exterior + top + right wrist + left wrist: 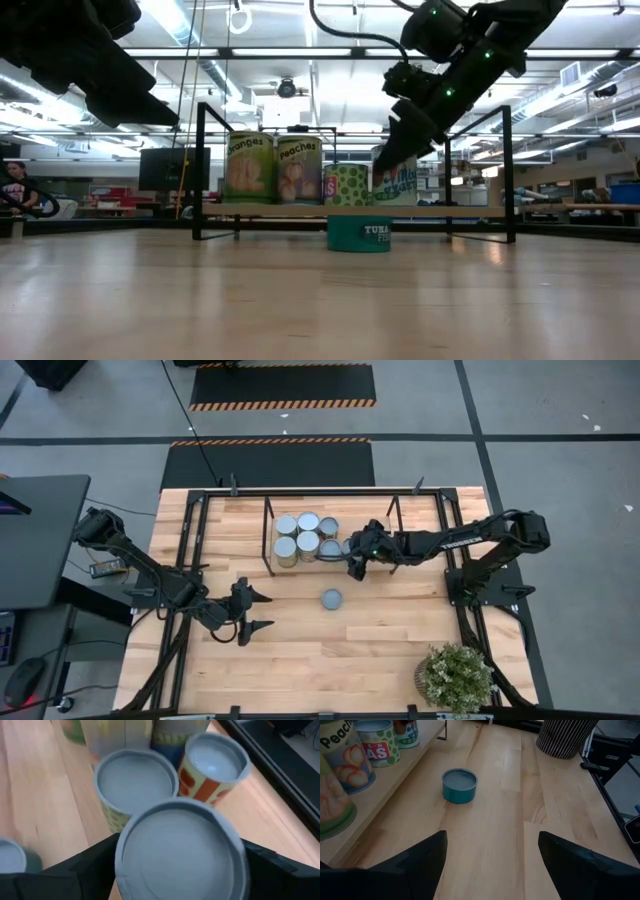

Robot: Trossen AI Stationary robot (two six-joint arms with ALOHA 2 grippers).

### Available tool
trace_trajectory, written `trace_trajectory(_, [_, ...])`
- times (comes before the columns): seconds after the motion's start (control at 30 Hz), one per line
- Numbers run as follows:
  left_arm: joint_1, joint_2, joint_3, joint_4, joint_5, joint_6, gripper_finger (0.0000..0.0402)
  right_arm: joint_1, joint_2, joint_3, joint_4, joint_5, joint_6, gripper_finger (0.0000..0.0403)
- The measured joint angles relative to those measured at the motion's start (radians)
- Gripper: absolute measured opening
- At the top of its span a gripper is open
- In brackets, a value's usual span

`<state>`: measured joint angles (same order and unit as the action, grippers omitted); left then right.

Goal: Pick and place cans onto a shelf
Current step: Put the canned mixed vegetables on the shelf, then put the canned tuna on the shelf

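Observation:
Several cans (308,532) stand upright in two rows on the shelf (300,211), a low frame of thin dark rods with a wooden board. At the rows' right end, my right gripper (351,564) reaches down over one more can (180,850), which stands on the shelf board (395,183); the fingers are spread to either side of its grey top. A short teal can (331,599) stands on the table in front of the shelf. My left gripper (260,612) waits open near the table's left, pointing at the teal can (459,785) from some way off. My right gripper comes at the end can slanting down from the table's right. Its fingers (92,865) flank the can's upper rim (122,845) on two opposite sides. The can stands upright on the shelf board. Whether the fingers touch it, I cannot tell.
A potted plant (455,678) stands at the table's near right corner. Black rails (465,600) run along the table's edges. Bare wood lies between the shelf and the table's near edge, apart from the teal can.

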<state>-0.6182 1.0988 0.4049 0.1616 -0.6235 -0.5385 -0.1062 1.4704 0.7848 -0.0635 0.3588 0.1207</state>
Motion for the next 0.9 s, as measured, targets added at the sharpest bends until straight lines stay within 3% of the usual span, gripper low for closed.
trace_trajectory(0.23, [0.0, 0.0, 0.0, 0.0, 0.0, -0.004, 0.0318, 0.001, -0.024, -0.001, 0.003, 0.001, -0.012, 0.0373])
trace_trajectory(0.6, [0.0, 0.0, 0.0, -0.001, 0.0, -0.001, 0.0318, 0.041, -0.146, 0.0, 0.003, 0.015, -0.046, 0.0375])
trace_trajectory(0.9, [0.0, 0.0, 0.0, -0.001, 0.0, -0.001, 0.0318, 0.186, -0.18, 0.0, 0.041, 0.049, -0.099, 0.0375])
